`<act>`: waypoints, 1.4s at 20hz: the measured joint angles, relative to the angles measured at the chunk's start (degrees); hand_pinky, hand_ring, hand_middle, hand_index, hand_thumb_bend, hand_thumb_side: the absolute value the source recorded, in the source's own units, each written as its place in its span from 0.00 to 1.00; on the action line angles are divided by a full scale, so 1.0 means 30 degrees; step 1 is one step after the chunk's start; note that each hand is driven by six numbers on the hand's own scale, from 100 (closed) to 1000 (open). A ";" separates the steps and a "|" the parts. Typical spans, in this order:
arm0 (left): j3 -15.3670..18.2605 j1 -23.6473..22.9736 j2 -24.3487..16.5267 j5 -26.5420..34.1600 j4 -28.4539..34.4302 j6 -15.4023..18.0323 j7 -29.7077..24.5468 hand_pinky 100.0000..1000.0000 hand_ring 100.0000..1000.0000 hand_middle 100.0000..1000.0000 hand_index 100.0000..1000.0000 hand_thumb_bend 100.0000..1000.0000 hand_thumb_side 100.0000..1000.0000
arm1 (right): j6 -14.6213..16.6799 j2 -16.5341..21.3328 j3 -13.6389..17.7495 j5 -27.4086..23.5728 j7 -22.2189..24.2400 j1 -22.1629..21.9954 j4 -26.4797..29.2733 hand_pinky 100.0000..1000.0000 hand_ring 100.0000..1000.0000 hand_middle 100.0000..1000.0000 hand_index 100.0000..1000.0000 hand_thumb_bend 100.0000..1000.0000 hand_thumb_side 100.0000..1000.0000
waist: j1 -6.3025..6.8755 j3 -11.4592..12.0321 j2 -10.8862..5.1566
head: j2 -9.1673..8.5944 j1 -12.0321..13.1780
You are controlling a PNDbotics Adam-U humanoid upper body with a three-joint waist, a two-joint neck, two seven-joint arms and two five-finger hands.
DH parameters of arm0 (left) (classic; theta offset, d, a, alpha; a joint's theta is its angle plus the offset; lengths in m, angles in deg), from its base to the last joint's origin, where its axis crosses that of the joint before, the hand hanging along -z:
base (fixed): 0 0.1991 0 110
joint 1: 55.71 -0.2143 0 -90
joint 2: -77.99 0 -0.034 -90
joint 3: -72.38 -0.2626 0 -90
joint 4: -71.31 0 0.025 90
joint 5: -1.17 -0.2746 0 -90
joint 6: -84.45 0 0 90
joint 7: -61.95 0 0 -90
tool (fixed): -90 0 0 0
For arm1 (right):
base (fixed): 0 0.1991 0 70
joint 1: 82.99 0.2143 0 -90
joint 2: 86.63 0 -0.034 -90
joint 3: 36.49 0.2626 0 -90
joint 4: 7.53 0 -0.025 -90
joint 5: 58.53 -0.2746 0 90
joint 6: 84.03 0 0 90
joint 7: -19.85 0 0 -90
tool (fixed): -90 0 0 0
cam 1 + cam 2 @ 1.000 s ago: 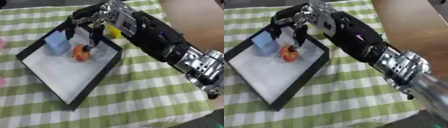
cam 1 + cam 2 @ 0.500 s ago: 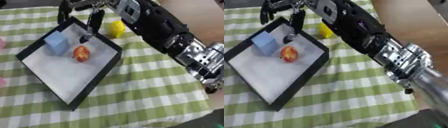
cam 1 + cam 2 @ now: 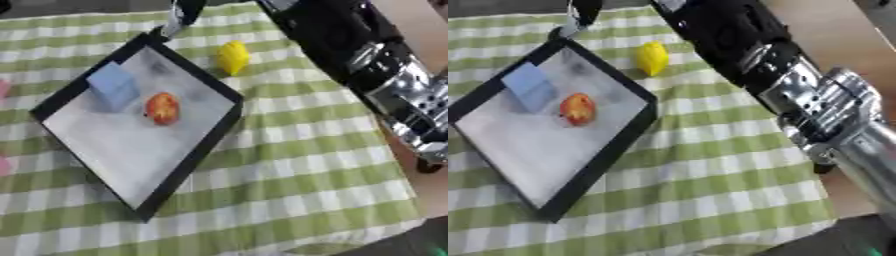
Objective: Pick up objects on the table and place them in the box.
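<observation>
Green-and-white checked tablecloth [image 3: 289, 170] over the table, bare wood showing at the right edge.

Black-rimmed box [image 3: 188, 162] set askew on the cloth, white floor, 1 corner toward the top of the view, 1 toward the bottom.

Inside the box, 2 items:
- light blue block [image 3: 112, 86], upper left part of the floor, near the left rim.
- red-orange round fruit [image 3: 163, 108], just right of and below the block, close beside it; contact between them not clear.

Outside the box: yellow object [image 3: 233, 57] on the cloth, just beyond the upper right rim, apart from it. Exact shape not readable, blocky and slightly tall.

Pink objects at the far left edge of the left eye view, 1 upper [image 3: 3, 90], 1 lower [image 3: 5, 165], both cut off by the frame.

Right arm [image 3: 798, 95] entering from the lower right, crossing diagonally to the top centre; black forearm, silver joint section at the end away from the hand.

Right hand [image 3: 182, 15] mostly out of frame at the top; only fingers visible, hanging down over the box's top corner, tips just above or at the rim. Nothing seen between the fingers. Curl of the fingers: cannot tell, too much cut off and blurred.

Left hand in neither view.
</observation>
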 measured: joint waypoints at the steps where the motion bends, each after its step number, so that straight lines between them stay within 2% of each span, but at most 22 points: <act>1: 0.0002 -0.0006 -0.0001 -0.0010 0.0000 0.0009 0.0014 0.79 0.78 0.82 0.80 0.01 0.77 | -0.0095 0.0259 0.0065 0.0002 -0.0100 -0.0082 0.0071 0.84 0.77 0.72 0.79 0.43 0.07 | 0.0001 -0.0020 0.0000 | 0.0000 0.0027; 5: 0.0028 -0.0039 -0.0002 -0.0024 0.0000 0.0016 0.0083 0.79 0.78 0.82 0.80 0.01 0.77 | 0.0219 0.1187 0.0225 0.0728 -0.0272 -0.0752 -0.0072 0.86 0.80 0.76 0.83 0.44 0.09 | 0.0011 -0.0043 0.0000 | -0.0002 0.0104; 14: 0.0086 -0.0033 -0.0004 -0.0030 -0.0056 0.0014 0.0093 0.79 0.78 0.82 0.80 0.01 0.77 | 0.3373 0.2000 0.1222 0.2820 0.1399 -0.1612 -0.2430 0.87 0.83 0.79 0.85 0.44 0.06 | 0.0158 -0.0046 0.0000 | -0.0014 0.0175; 17: 0.0088 -0.0026 -0.0004 -0.0030 -0.0087 0.0014 0.0093 0.79 0.78 0.82 0.80 0.02 0.77 | 0.3544 0.2009 0.1396 0.3108 0.1228 -0.1721 -0.3014 0.87 0.83 0.80 0.86 0.44 0.06 | 0.0161 -0.0017 0.0000 | -0.0017 0.0309; 18: 0.0088 -0.0022 -0.0004 -0.0030 -0.0087 0.0014 0.0093 0.79 0.78 0.82 0.80 0.02 0.77 | 0.3600 0.2010 0.1400 0.3218 0.1172 -0.1782 -0.3177 0.87 0.84 0.80 0.86 0.48 0.00 | 0.0161 0.0000 0.0000 | -0.0021 0.0380; 19: 0.0089 -0.0020 -0.0004 -0.0030 -0.0087 0.0014 0.0093 0.79 0.78 0.82 0.80 0.02 0.77 | 0.3656 0.2012 0.1405 0.3354 0.1116 -0.1802 -0.3338 0.87 0.84 0.80 0.86 0.44 0.06 | 0.0161 0.0013 0.0000 | -0.0023 0.0465; 28: 0.0092 -0.0002 -0.0004 -0.0030 -0.0088 -0.0008 0.0116 0.79 0.77 0.82 0.80 0.02 0.77 | 0.4174 0.2012 0.1626 0.4682 0.0598 -0.2144 -0.4568 0.87 0.84 0.80 0.86 0.43 0.06 | 0.0161 0.0171 0.0000 | -0.0087 0.0909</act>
